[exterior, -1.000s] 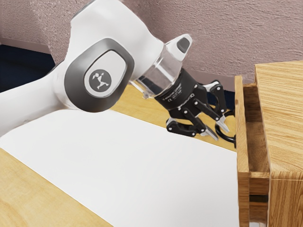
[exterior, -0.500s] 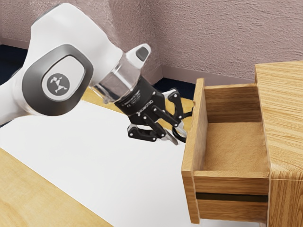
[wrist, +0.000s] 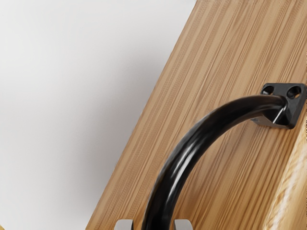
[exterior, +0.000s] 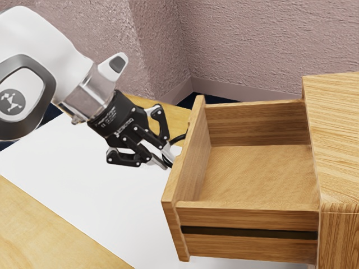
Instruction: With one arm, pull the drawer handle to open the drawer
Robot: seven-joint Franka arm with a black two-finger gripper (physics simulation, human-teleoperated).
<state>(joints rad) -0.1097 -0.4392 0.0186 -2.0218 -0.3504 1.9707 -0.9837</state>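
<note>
Has pulled wooden drawer (exterior: 188, 162) much farther out of cabinet (exterior: 336, 140) than half a second ago, leaving interior wide open; has drawn back toward exterior view's left with it; clamps black gripper (exterior: 162, 159) on curved black handle (wrist: 192, 143), fingertips (wrist: 123, 224) flanking bar, above white tabletop (exterior: 84, 185).

The light wooden desk (exterior: 33, 235) shows bare grain at the near corner on the exterior view's left and in a far strip by the wall. A large white sheet (exterior: 84, 190) lies flat on it, reaching the wooden cabinet (exterior: 336, 168) at the exterior view's right.
</note>
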